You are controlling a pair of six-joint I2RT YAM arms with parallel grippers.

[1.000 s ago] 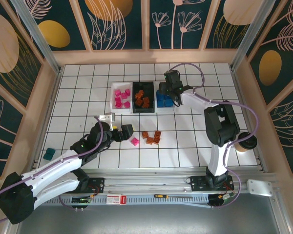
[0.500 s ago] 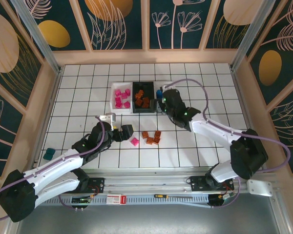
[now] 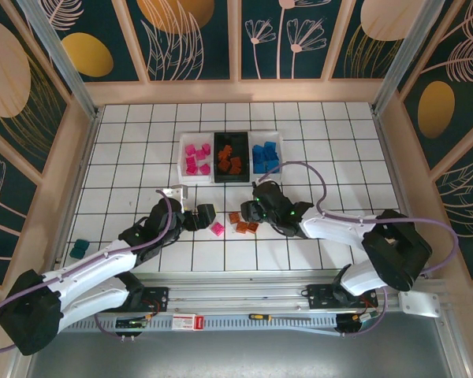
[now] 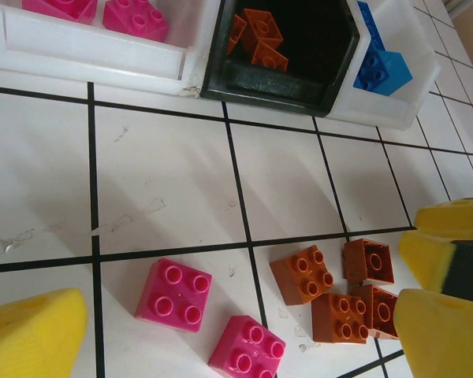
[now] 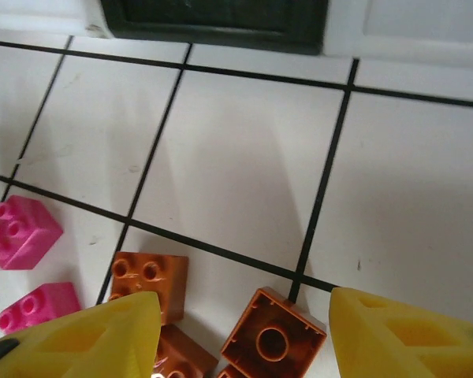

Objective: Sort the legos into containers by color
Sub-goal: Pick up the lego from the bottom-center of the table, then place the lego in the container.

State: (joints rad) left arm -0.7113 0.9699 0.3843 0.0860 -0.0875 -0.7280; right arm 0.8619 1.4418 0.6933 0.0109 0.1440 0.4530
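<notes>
right gripper (image 5: 244,316) jaws apart, empty, over orange legos (image 5: 273,337) lower centre | left gripper (image 4: 236,315) spread wide, empty, pink legos (image 4: 173,294) lower left | bricks likely light, stiff, slick: pinch flat side walls | black container (image 3: 232,180) upper centre
</notes>
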